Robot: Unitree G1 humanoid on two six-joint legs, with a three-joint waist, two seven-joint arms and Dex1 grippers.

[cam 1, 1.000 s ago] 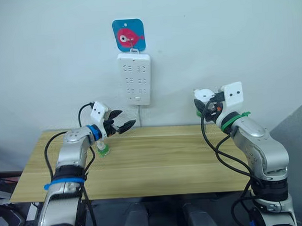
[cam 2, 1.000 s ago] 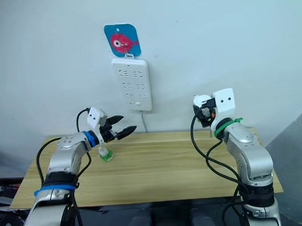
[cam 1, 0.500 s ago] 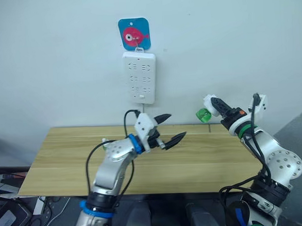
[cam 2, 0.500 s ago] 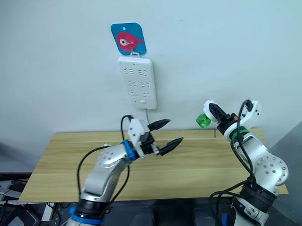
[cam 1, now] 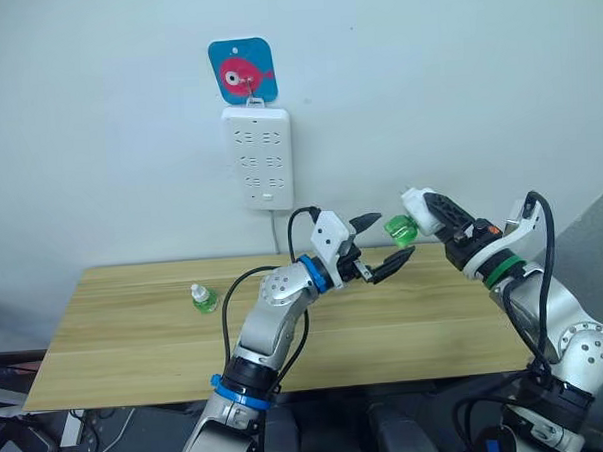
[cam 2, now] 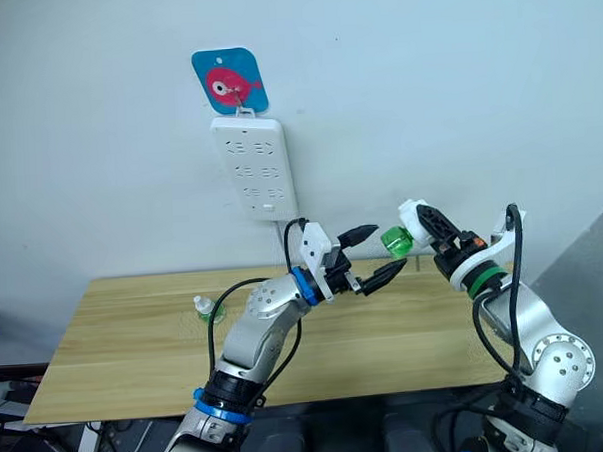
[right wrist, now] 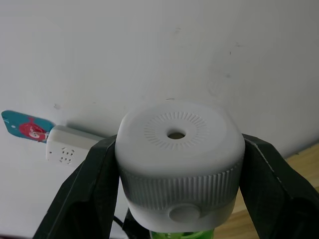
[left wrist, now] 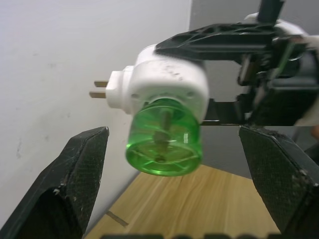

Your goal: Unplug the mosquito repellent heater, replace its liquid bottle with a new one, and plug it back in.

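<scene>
The left gripper (cam 1: pixel 380 248) has swung across to the mosquito repellent heater (left wrist: pixel 164 87); its fingers (left wrist: pixel 75 177) gape wide around the green liquid bottle (left wrist: pixel 163 142), not touching; the right gripper (right wrist: pixel 177 196) clamps the heater; unscrewing looks imminent; the spare bottle (cam 1: pixel 202 298) waits on the desk (cam 1: pixel 126 334).

head stereo: forward-down over table (cam 1: pixel 136 343) | wrist cams: close on heater (left wrist: pixel 164 84) from opposite sides
</scene>
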